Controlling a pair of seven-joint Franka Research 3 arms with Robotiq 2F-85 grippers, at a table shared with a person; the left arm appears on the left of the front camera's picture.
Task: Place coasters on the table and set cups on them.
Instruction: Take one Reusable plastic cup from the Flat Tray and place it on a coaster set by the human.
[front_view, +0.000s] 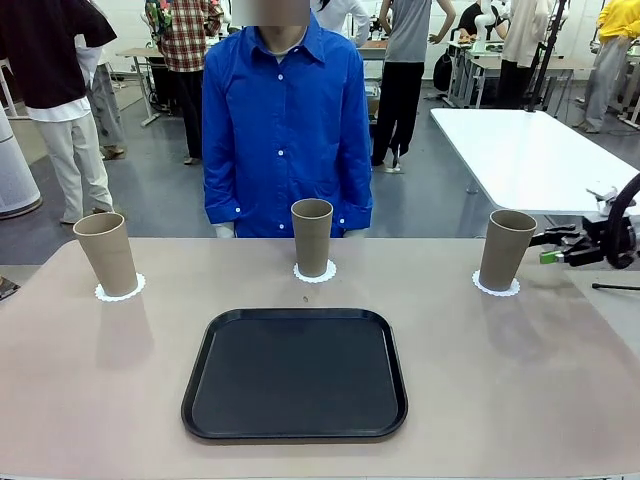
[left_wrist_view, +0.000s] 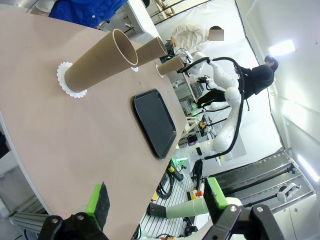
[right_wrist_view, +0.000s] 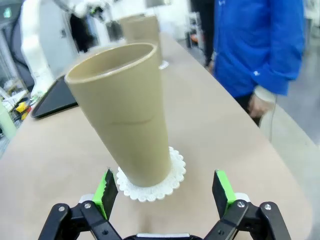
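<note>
Front view: right arm's black green-padded gripper (front_view: 556, 247) cut off by frame edge at 3 o'clock, only fingers and part of the wrist in.

Right wrist view: far tall khaki paper cup (right_wrist_view: 141, 28) blurred, top in frame at 12 o'clock; black rounded plastic tray (right_wrist_view: 52, 100) part-hidden behind the near khaki cup (right_wrist_view: 125, 112).

Left wrist view: third khaki cup (left_wrist_view: 171, 65) small; its white lacy doily too small to make out. Beige-tan tabletop (left_wrist_view: 60, 140) runs off at 9 o'clock.

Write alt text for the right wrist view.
A tan cup stands on a white doily on the beige table, just ahead of the open right pincer, untouched. Behind it are another cup, a black tray, and a person in blue.
</note>
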